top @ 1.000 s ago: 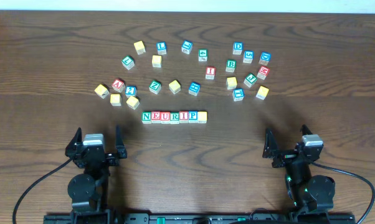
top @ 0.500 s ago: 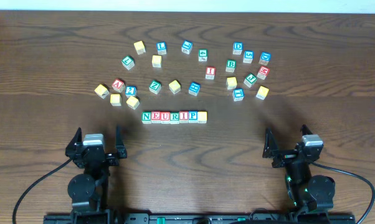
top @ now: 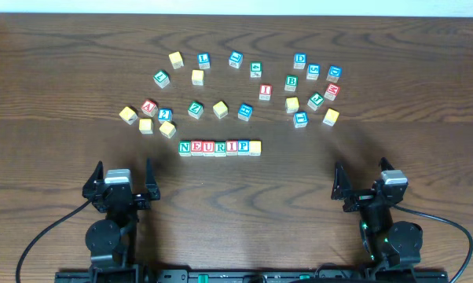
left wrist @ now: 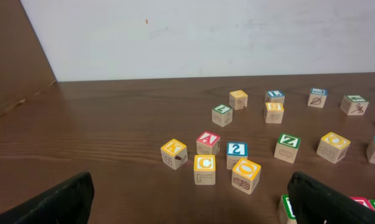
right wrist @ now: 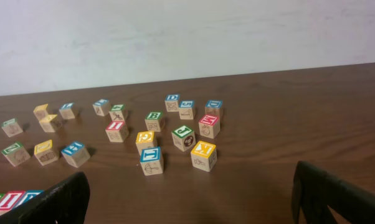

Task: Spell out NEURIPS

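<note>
**Overhead.** The NEURIPS row [top: 220,147] sits mid-frame, just below the scatter of loose cubes. It reads green N [top: 185,147], red E [top: 196,147], red U [top: 208,147], green R [top: 220,147], red I [top: 232,147], blue P [top: 243,147]. A yellow-faced cube [top: 255,146] touches the P at the end. I read no S on its top face, so my main worry is that the word reads one letter short.

The left gripper [top: 124,168] is at lower left and the right gripper [top: 362,174] at lower right. Both have jaws spread wide, hold nothing, and are well apart from the row.

Turning the end cube would mean pinching right beside the P. A finger there would likely shove the P and skew the line. A loose yellow cube [top: 167,128] lies just up-left of the N, and a careless left-arm reach could knock it into the row.

**Left wrist.** The fingers [left wrist: 50,202] fill the bottom corners with nothing between them. The row's N end peeks in at lower right, partly hidden behind a finger. The C cube [left wrist: 204,169] sits dead centre, and I judge a straight advance would pass well above it.

**Right wrist.** The fingers [right wrist: 337,193] are wide with an empty gap between. Only the row's R, I and P show, at the lower left edge. The yellow end cube is hidden behind the left finger, so I cannot check its side faces. Approaching it blind risks a bad pinch.
</note>
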